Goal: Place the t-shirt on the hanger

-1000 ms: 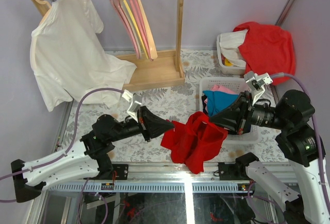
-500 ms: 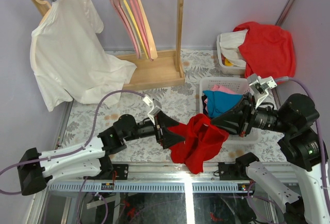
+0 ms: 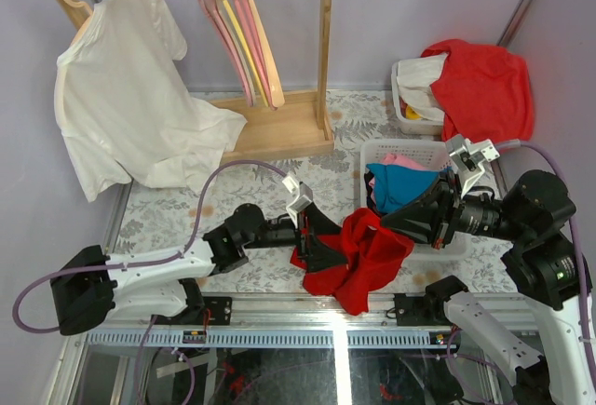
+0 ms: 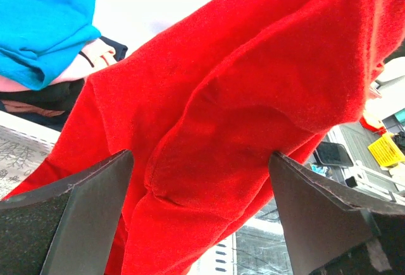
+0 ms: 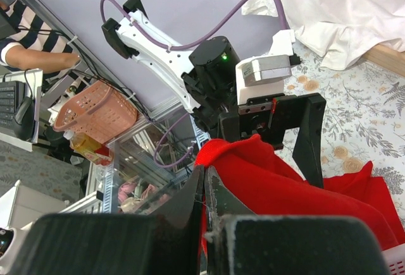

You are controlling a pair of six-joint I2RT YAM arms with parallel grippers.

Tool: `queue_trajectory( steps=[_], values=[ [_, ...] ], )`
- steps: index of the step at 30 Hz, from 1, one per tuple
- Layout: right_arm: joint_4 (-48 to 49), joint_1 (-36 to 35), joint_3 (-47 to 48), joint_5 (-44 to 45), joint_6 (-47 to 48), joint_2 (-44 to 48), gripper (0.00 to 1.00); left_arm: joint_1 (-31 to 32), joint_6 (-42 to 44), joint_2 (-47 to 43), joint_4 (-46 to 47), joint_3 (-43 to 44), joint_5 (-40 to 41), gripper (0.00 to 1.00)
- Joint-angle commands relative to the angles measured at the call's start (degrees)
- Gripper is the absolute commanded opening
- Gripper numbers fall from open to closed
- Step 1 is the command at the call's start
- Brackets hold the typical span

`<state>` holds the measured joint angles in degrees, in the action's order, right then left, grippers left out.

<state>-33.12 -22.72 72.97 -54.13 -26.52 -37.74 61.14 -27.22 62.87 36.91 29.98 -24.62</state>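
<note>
The red t-shirt [image 3: 368, 261] hangs bunched at lower centre of the overhead view. Its top is pinched in the right gripper [image 3: 386, 222], fingers pressed together. The left gripper [image 4: 200, 155] is spread wide, a finger either side of the cloth.

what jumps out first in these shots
The bright red t-shirt is bunched front and centre, pinched by the right gripper, while the left gripper gapes open at it. Next comes the white t-shirt, hanging from the wooden rack at far left.
</note>
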Motion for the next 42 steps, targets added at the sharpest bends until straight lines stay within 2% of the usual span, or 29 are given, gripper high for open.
queue_trajectory(
  steps=[1, 4, 8, 10, 13, 14, 23, 31, 34, 38, 42],
  values=[
    [-1.18, 0.28, 0.31, -3.79, -0.66, 0.29, 0.0, 0.69, -1.11, 1.51, 7.87, 2.31, -2.26, 0.86],
    [-1.56, 0.29, 0.5, -3.59, -0.43, 0.45, 0.0, 0.94, -1.08, 1.15, 7.05, 2.65, -2.17, 0.75],
    [-1.59, 0.23, 0.14, -3.5, -0.38, 0.89, 0.0, 1.08, -0.99, -0.45, 4.52, 2.66, -1.27, 0.54],
    [-1.53, 0.25, -0.02, -3.54, -0.36, 0.99, 0.0, 1.02, -0.99, -1.56, 3.4, 2.42, -0.03, 0.36],
    [-1.55, 0.25, 0.14, -3.52, -0.37, 0.74, 0.0, 1.03, -1.01, -3.36, 0.13, 2.59, 1.6, 0.03],
    [-1.51, 0.25, 0.24, -3.5, -0.37, 0.73, 0.0, 1.05, -0.95, -4.37, -1.32, 2.85, 2.31, 0.0],
    [-1.68, 0.28, -0.03, -2.05, 0.13, 0.63, 0.0, 1.12, 1.86, -16.99, -18.67, 4.85, 12.71, 0.0],
    [-0.67, 0.23, 0.41, 1.34, -0.1, -1.72, 0.0, 1.1, 3.02, -23.23, -36.51, 14.2, 27.05, 0.0],
    [5.37, 0.29, 1.12, -3.45, -4.98, -3.09, 0.0, 1.14, 4.87, -23.94, -41.5, 20.82, 31.21, 0.0],
    [17.93, 0.29, 3.67, -8.66, -14.16, -4.66, 0.0, 1.15, 8.52, -22.24, -48.4, 34.37, 36.39, 0.0],
    [34.52, 0.27, 5.37, -11.45, -24.7, -6.78, 0.0, 1.14, 12.81, -21.65, -49.04, 43.64, 40.64, 0.0]
  ],
)
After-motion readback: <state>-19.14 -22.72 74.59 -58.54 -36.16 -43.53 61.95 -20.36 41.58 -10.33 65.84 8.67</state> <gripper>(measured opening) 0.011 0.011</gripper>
